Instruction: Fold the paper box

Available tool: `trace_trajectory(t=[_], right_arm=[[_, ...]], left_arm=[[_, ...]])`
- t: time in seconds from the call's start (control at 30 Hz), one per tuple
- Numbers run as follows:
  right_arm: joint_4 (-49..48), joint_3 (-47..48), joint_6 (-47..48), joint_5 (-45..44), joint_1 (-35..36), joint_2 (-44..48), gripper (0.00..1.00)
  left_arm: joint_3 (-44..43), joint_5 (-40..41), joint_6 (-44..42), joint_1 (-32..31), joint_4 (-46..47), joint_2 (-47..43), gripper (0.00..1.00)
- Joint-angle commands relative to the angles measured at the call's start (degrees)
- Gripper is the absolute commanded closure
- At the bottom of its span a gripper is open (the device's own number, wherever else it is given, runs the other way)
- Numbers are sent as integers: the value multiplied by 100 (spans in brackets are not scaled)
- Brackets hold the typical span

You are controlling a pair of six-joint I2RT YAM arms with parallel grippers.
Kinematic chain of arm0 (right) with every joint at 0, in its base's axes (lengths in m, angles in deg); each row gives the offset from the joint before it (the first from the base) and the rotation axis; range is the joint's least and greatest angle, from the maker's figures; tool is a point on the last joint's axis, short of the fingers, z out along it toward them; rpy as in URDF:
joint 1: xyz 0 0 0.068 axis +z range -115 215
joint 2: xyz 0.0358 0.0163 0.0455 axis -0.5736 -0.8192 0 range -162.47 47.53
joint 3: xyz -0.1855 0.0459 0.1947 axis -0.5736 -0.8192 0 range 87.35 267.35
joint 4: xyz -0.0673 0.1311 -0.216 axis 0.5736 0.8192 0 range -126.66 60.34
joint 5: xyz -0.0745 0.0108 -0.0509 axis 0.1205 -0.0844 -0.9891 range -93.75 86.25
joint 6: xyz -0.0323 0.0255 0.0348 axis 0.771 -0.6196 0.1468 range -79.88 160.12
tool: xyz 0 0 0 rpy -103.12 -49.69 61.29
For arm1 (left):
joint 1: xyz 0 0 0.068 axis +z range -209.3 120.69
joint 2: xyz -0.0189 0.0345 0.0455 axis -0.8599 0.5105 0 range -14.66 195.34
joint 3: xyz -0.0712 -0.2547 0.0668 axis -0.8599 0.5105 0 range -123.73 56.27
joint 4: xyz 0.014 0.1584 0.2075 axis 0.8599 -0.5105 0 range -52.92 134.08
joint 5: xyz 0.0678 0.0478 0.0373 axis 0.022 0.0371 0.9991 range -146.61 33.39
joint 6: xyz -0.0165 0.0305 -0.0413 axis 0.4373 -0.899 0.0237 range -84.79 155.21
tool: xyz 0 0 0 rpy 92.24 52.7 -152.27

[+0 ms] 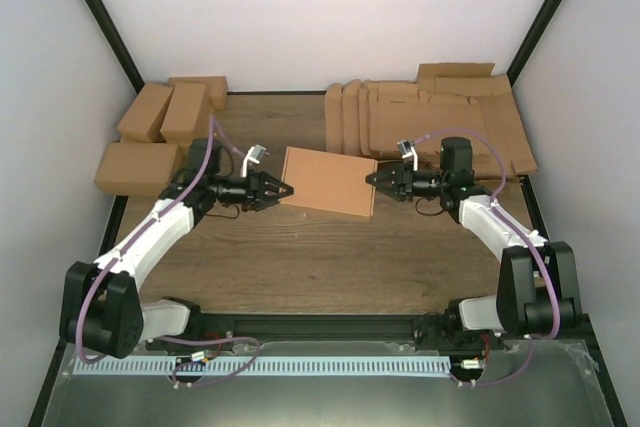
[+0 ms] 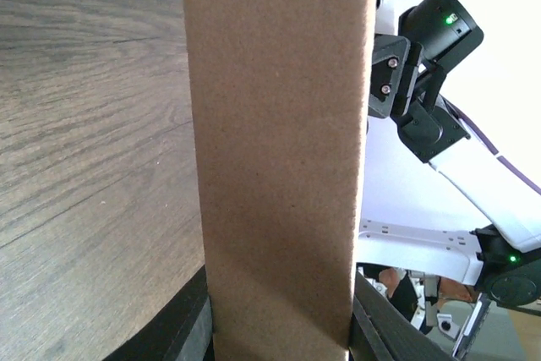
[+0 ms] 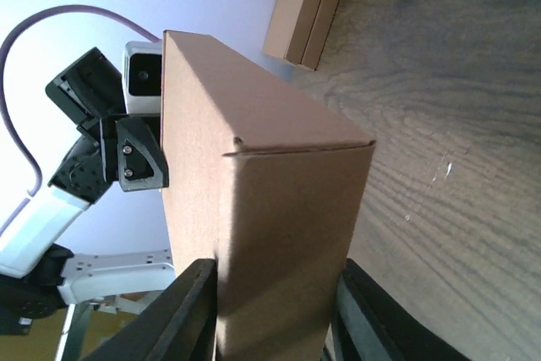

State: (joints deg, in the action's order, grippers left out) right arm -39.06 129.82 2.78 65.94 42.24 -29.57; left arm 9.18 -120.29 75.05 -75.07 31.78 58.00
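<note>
The paper box is folded into a shallow brown carton and hangs between both arms over the middle of the table. My left gripper grips its left end. In the left wrist view the carton's narrow side fills the gap between the black fingers of that gripper. My right gripper is at the right end. The right wrist view shows the carton's closed end flap and that gripper, with both fingers pressed against its sides.
Several folded brown cartons are stacked at the back left. Flat cardboard blanks lie fanned out at the back right, behind the right arm. A metal rail runs along the near edge by the arm bases.
</note>
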Motion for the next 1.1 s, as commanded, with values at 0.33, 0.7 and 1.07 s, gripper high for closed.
trace_trajectory(t=[0.33, 0.7, 1.07], right_arm=[[-840, 28, -1549, -812, 66, 552, 74], [-1229, 357, -2469, -1582, 424, 573, 74], [-1117, 541, -2770, -1709, 536, 750, 74]], left_arm=[[792, 1990, 1732, -178, 1246, -1279, 0], [1727, 6496, 3447, -3147, 3667, -1937, 0], [1701, 7540, 3636, -3972, 5209, -759, 6]])
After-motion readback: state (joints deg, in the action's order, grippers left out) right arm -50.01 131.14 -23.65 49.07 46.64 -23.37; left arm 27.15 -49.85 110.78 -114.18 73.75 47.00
